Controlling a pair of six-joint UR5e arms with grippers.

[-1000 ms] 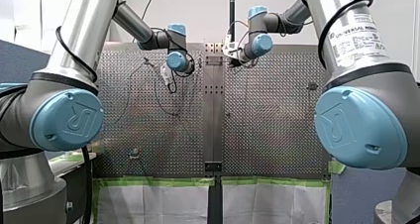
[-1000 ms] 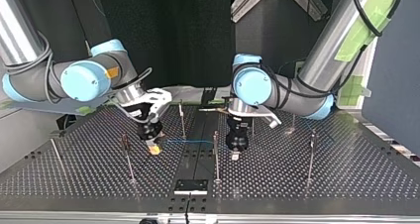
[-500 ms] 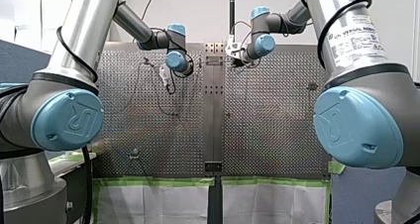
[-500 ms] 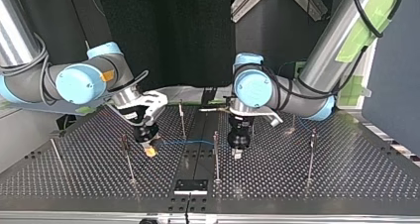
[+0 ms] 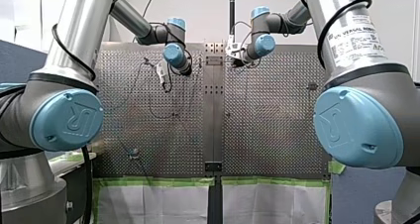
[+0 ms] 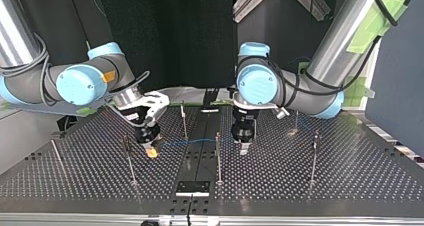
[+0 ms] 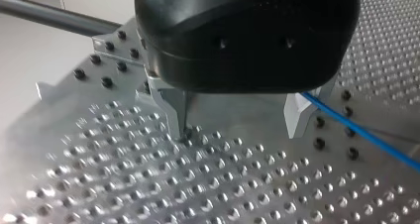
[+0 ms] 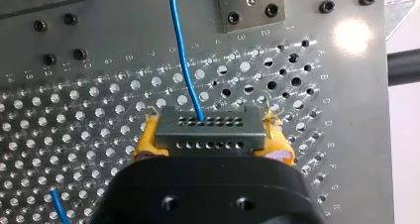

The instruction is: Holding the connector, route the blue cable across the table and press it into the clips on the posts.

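Blue cable [image 6: 187, 142], top view: it runs low over the table [image 6: 350, 176] from my right gripper [image 6: 151, 152] to a post [image 6: 218, 156], with my left gripper [image 6: 244, 148] just beyond. Left wrist view: metal fingers [image 7: 174, 107] spread wide, nothing between them, cable passing beside one. Right wrist view: yellow pads [image 8: 146, 140] clamp the connector [image 8: 208, 130], and the cable leads straight ahead.

The blue cable [image 7: 356, 129] is cut off at the left wrist view's edge.
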